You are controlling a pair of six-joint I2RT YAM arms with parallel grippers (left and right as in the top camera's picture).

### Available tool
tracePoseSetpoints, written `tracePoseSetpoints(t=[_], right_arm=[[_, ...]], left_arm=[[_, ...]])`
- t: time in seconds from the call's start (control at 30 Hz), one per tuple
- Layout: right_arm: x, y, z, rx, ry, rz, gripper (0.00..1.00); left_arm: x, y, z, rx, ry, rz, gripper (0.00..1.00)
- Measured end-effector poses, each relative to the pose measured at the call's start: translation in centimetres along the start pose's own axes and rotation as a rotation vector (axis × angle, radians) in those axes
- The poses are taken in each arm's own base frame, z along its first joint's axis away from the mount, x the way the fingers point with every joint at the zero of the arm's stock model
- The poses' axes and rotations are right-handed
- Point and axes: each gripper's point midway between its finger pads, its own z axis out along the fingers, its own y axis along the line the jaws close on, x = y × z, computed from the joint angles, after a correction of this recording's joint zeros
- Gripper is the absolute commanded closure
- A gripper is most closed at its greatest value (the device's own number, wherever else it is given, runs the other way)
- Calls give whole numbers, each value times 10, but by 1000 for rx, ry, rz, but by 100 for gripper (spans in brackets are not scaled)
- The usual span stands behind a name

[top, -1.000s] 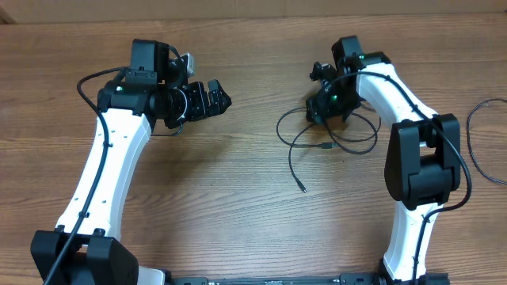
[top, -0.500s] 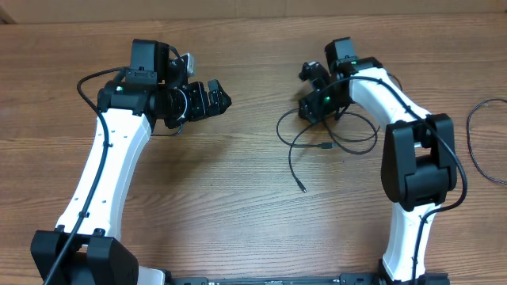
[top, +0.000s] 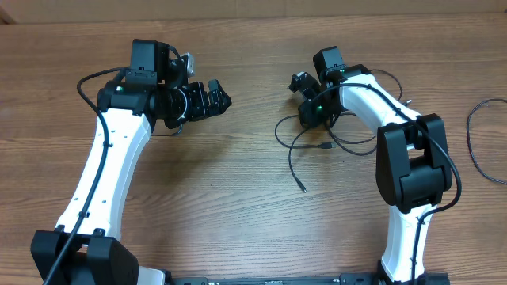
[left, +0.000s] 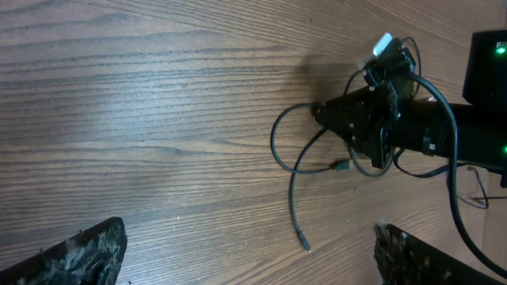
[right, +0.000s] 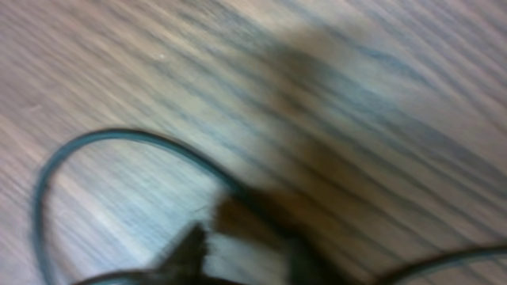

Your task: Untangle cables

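Wood-grain table (top: 238,214), 2 arms over it. Step in hand looks like the 1st grab on the tangle, nothing separated yet.

Cables (left: 293,207) lie right of centre as 2-3 overlapping loops w/ 1 long tail running toward the near edge, ending in a small plug (top: 303,189). R gripper (top: 306,115) sits low at the far end of the loops, on the side toward the L arm, tips right where the cords cross. Touching or just above, can't tell. R wrist view is too blurred: only a curved cord and dark finger shapes at the bottom, so can't tell whether the jaws pinch anything or stand apart.

L gripper (top: 214,96) hangs well apart from the tangle, jaws wide, nothing in them. Its cam shows only part of the tangle btwn its 2 fingers. 1 more thin cord (top: 469,134) loops at the far R edge, well clear of both.

Next move prob. calls for a firm pinch on 1 strand only, not 2. Then L comes in to hold another loop or the tail, so a pull separates rather than tightens. Slow pull, since thin cord likely slips.
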Motion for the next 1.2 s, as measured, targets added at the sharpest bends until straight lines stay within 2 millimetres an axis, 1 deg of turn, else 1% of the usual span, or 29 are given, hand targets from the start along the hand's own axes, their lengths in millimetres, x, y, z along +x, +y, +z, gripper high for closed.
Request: tracePoseSetpoints(t=[0.13,0.17,0.23,0.27,0.3,0.4,0.43,0.5,0.57,0.7,0.77,0.8,0.83,0.9,1.0,1.1,1.2], right_arm=[[2,2,1,7,11,-2,38],[3,1,1,14,16,1,34],[4,-4,1,38,21,9,24],[4,-5,1,48,24,9,24],[4,-7,0,60,24,4,29],[4,-12,0,85,26,-3,59],[5,-14,0,92,33,3,74],[9,-14,0,92,48,6,96],[14,-10,0,70,63,16,96],[14,-4,0,38,63,30,96],[16,-1,-3,27,77,60,96],[17,1,-8,20,91,81,96],[14,1,-15,17,98,97,96],[-1,0,-33,20,77,114,96],[-37,-1,-79,24,-9,121,96],[-69,1,-142,37,-140,136,96],[-90,6,-212,71,-300,166,96]], left_arm=[[0,0,0,0,-1,0,0],[0,0,0,0,0,0,0],[0,0,0,0,0,0,0],[0,0,0,0,0,0,0],[0,0,0,0,0,0,0],[0,0,0,0,0,0,1],[0,0,0,0,0,0,1],[0,0,0,0,0,0,0],[0,0,0,0,0,0,0],[0,0,0,0,0,0,1],[0,0,0,0,0,0,0],[0,0,0,0,0,0,1],[0,0,0,0,0,0,1],[0,0,0,0,0,0,0],[0,0,0,0,0,0,1],[0,0,0,0,0,0,1],[0,0,0,0,0,0,1]])
